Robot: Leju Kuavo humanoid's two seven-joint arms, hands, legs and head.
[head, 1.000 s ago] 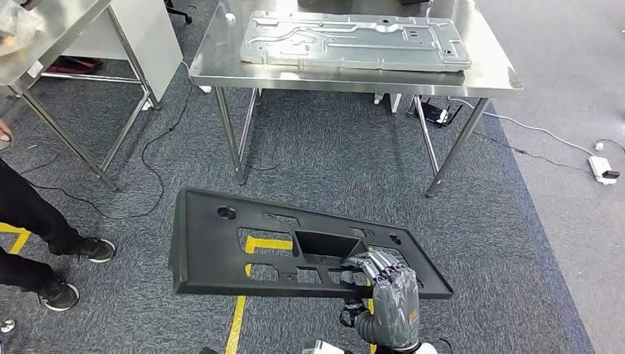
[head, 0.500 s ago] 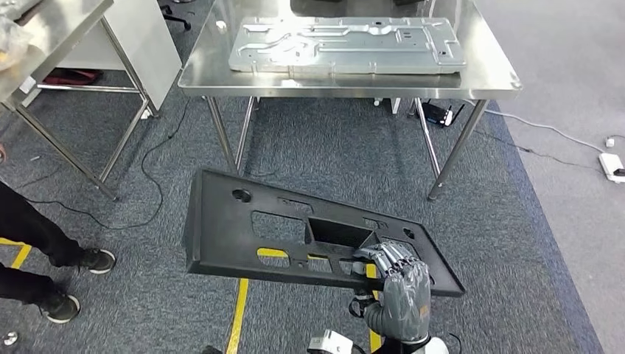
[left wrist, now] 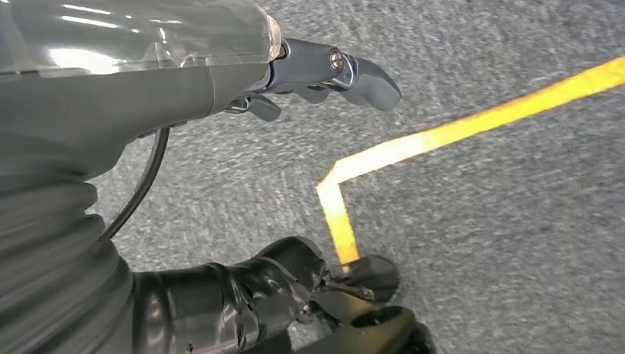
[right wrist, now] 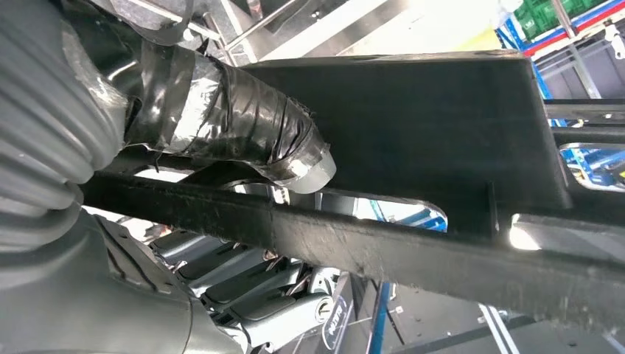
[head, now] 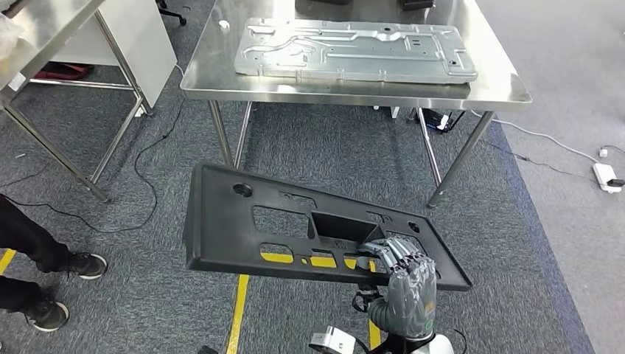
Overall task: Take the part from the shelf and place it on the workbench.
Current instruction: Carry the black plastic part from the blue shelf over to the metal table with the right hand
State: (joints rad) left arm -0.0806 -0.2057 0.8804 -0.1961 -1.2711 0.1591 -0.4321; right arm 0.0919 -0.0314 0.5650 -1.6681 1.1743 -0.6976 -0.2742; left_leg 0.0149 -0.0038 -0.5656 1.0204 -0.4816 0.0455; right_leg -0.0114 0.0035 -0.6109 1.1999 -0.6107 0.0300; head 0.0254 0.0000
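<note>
Black plastic panel point(head: 295, 236), long and pierced with cutouts, hangs tilted above the carpet in front of the steel workbench point(head: 221, 81), where a stamped metal plate point(head: 354, 50) lies. The right hand point(head: 402, 284) reaches up from below and grips the panel's near edge toward its right end, fingers point(head: 390, 254) over the top, taped thumb point(right wrist: 243, 125) underneath. The left hand point(left wrist: 221, 88) hangs over the floor, holding nothing, fingers loosely apart.
</note>
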